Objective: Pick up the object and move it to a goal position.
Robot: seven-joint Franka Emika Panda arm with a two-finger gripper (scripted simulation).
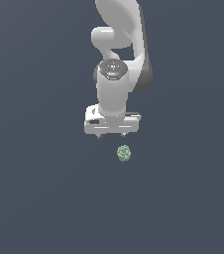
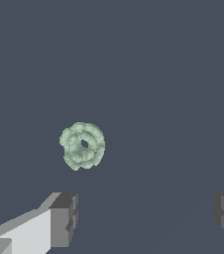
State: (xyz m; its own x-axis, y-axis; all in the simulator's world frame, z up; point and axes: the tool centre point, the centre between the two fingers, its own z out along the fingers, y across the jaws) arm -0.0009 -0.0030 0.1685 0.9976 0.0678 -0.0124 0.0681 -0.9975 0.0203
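The claw [image 1: 112, 135] is hanging released, off-centre from the lump [image 1: 124, 153], so descending now is risking a finger knocking it away.

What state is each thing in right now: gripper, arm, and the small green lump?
Gripper: open, fingers spread wide, holding nothing.
Arm: hanging over the scene, gripper pointing down.
Object: lying free on the dark surface, not between the fingers, untouched; in the exterior view it sits just below the gripper, slightly toward that view's right.
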